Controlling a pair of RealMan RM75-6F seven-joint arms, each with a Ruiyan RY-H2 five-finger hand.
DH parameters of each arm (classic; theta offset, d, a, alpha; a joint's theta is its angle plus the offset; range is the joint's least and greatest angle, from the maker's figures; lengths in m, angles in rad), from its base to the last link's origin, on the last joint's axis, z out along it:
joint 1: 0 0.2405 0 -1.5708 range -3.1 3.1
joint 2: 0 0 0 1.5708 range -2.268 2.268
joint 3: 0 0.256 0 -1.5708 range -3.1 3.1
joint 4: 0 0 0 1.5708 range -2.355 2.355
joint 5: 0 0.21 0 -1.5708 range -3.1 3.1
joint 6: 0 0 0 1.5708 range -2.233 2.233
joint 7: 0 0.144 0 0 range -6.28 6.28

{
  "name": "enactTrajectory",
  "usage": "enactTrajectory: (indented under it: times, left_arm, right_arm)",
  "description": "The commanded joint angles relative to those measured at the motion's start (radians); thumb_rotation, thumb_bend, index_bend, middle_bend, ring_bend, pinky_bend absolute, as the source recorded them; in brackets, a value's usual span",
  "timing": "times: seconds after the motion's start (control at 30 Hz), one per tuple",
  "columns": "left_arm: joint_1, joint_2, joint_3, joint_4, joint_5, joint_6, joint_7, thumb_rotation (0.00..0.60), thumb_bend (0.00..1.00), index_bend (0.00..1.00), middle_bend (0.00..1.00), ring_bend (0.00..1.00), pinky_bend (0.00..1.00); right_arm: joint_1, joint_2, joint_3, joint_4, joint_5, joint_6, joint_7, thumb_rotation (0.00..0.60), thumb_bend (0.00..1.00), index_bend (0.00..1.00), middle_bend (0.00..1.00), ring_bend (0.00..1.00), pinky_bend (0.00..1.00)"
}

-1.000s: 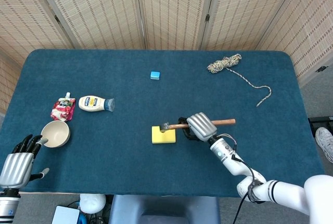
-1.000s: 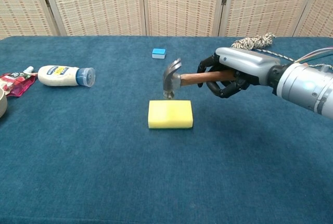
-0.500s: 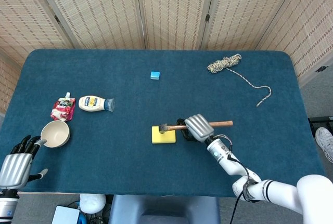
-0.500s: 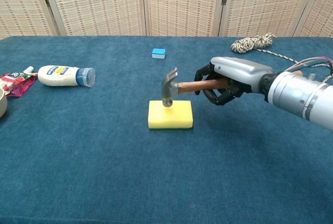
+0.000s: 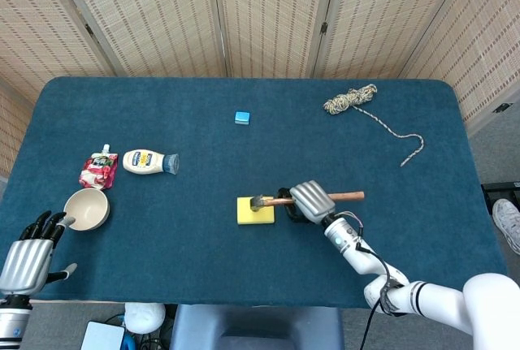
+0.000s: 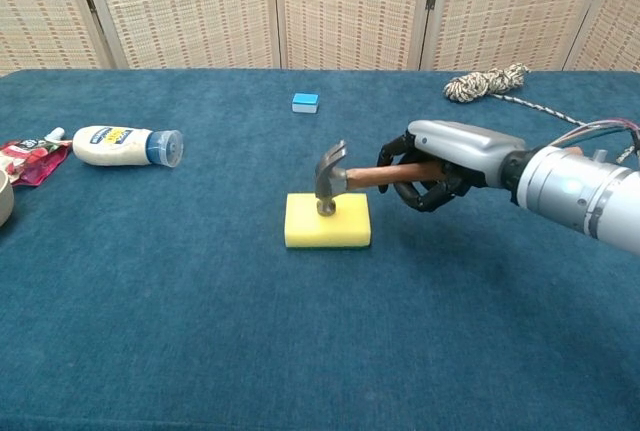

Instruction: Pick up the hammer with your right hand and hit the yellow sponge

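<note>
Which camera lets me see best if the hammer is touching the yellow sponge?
The chest view. From the side, the hammer head meets the top of the sponge, held by the right hand. The head view looks down, so the hammer only overlaps the sponge there.

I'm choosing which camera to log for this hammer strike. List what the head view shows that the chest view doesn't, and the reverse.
Only the head view shows the left hand, open and holding nothing near the table's front edge, the whole white bowl, and the rope's loose tail. Only the chest view shows, from the side, the hammer head's face down on the yellow sponge. Both show the right hand gripping the handle, the mayonnaise bottle, the red pouch and the small blue block.
</note>
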Motion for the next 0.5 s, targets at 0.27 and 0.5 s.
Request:
enactTrajectory:
  times: [0.27,0.5]
  left_arm:
    - [0.002,0.001,-0.001,0.004,0.000,0.004,-0.008,0.600,0.11,0.23,0.18,0.11,0.25]
    - [0.000,0.000,-0.002,-0.001,0.005,0.005,-0.003,0.600,0.11,0.23,0.18,0.11,0.25]
  right_arm:
    - [-0.007,0.009,0.030,-0.014,-0.004,0.047,0.036,0.600,1.00,0.91,0.82,0.82,0.82]
    - [-0.005,0.021,0.075,0.021,0.035,0.054,0.057,0.600,0.99,0.91,0.81,0.82,0.82]
